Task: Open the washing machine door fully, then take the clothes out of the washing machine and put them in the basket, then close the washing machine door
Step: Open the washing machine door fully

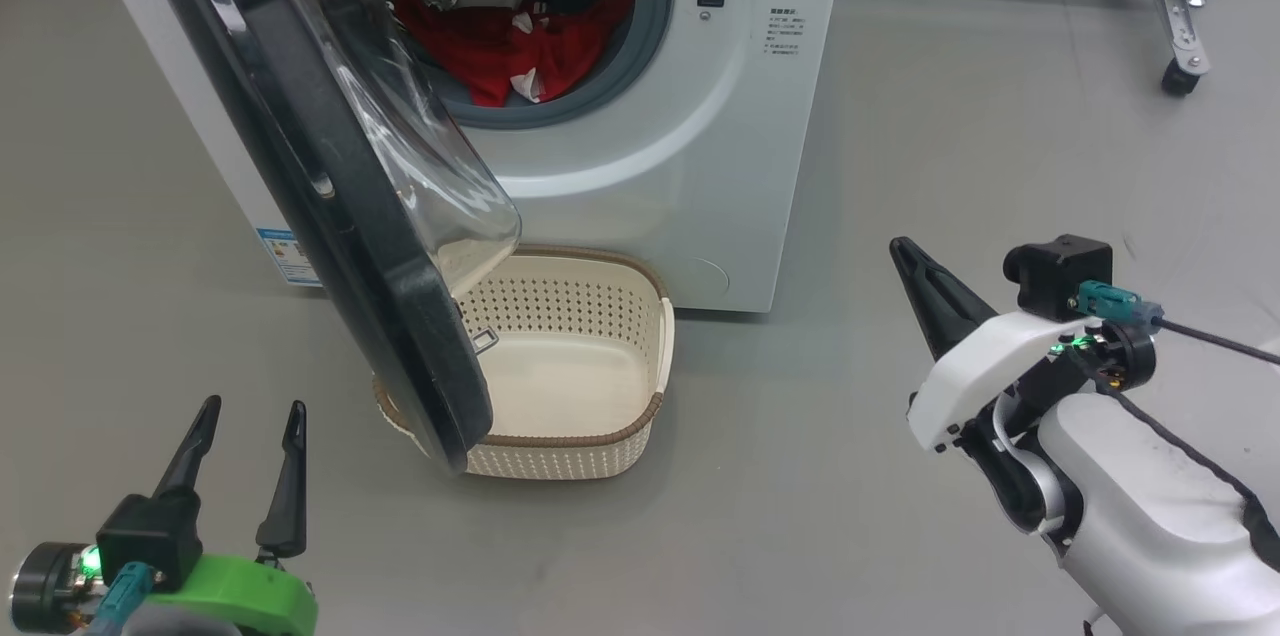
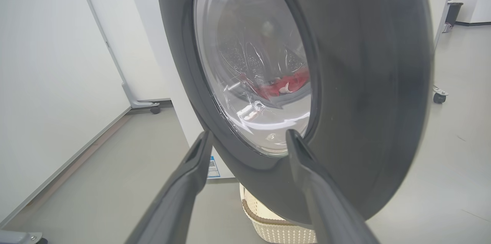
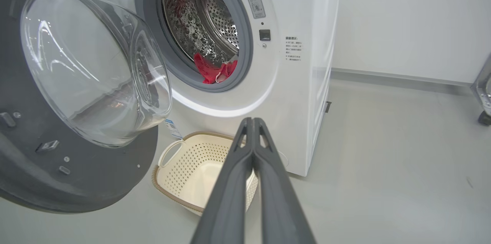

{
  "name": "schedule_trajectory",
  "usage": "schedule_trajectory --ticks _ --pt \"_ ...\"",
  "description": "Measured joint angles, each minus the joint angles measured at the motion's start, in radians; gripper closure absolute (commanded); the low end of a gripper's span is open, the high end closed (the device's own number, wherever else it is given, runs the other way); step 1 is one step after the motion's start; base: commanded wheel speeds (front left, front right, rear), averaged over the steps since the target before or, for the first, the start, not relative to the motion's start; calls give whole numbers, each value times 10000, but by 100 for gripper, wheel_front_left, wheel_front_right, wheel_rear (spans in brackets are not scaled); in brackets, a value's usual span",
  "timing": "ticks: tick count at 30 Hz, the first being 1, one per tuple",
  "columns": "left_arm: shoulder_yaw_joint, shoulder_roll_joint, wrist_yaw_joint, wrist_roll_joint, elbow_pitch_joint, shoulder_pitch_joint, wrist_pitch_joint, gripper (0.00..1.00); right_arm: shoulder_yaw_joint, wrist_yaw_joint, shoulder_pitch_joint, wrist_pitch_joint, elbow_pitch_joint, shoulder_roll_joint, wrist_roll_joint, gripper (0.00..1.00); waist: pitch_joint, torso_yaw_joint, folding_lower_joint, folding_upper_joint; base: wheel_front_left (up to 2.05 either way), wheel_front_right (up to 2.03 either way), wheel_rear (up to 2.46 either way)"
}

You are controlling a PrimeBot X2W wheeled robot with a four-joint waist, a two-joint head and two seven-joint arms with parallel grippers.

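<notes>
The washing machine (image 1: 690, 166) (image 3: 299, 94) stands with its door (image 1: 340, 216) (image 2: 364, 102) (image 3: 50, 167) swung partly out over the basket (image 1: 590, 356) (image 3: 191, 167) (image 2: 268, 225). Red clothes (image 1: 500, 46) (image 3: 213, 71) lie in the drum, with its perforated metal wall above them; they also show red through the door glass in the left wrist view (image 2: 280, 86). My left gripper (image 1: 250, 426) (image 2: 249, 136) is open, empty, low left, its fingers just short of the door's outer face. My right gripper (image 1: 900, 251) (image 3: 253, 121) is shut on nothing, right of the basket.
Grey floor lies all around. A metal frame leg with a castor (image 1: 1180, 76) (image 3: 484, 117) stands at the far right. Another castor foot (image 2: 155, 109) sits by the white wall left of the machine. The basket is empty.
</notes>
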Motion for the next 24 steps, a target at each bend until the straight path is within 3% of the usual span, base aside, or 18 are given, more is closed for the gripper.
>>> schedule_trajectory --ticks 1,4,8,24 --pt "0 0 0 0 0 0 0 0 0 0 0 0 0 0 0 100 0 0 0 0 0 0 0" --pt "23 -8 0 2 -46 36 0 0 146 -470 215 -773 -92 -299 -848 100 -36 -194 0 0 0 0 0" --pt "102 -21 0 2 -107 145 0 0 15 -771 823 -1455 -198 -163 -901 100 -74 -395 0 0 0 0 0" --pt "360 -203 0 77 -230 385 0 0 -1129 -905 2670 -1363 -640 144 -1666 100 -93 -1070 0 0 0 0 0"
